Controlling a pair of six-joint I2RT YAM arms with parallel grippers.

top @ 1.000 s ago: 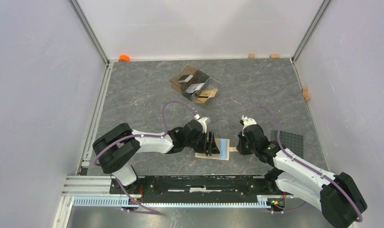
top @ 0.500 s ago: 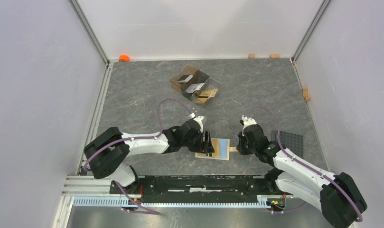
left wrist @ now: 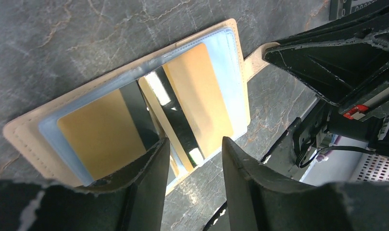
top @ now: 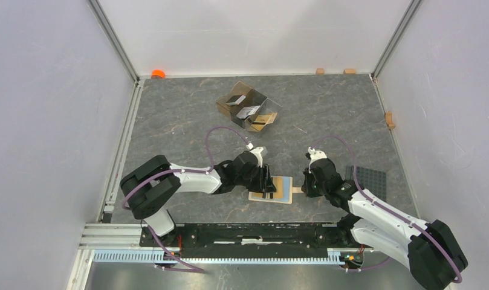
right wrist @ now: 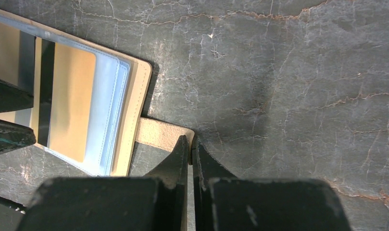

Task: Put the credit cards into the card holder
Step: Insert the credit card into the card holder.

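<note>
The card holder (top: 284, 188) lies open and flat on the table, tan outside with light blue pockets (left wrist: 233, 72). An orange-gold credit card (left wrist: 101, 139) sits in its left half and another (left wrist: 204, 96) in the right half. A credit card with a black stripe (left wrist: 175, 113) lies along the fold. My left gripper (top: 267, 181) hovers over that fold, open (left wrist: 194, 151), its fingers either side of the striped card's near end without clamping it. My right gripper (top: 304, 186) is shut (right wrist: 191, 142) on the holder's snap tab (right wrist: 156, 132).
A clear brown-tinted divided box (top: 249, 109) at the back middle holds dark, silver and orange-gold cards. A dark studded plate (top: 369, 180) lies right of my right arm. An orange object (top: 158, 74) and small wooden blocks (top: 349, 70) sit along the far and right edges.
My left gripper dipped towards the left, came back over the holder's fold, and its jaws narrowed. The right gripper kept still on the tab.
</note>
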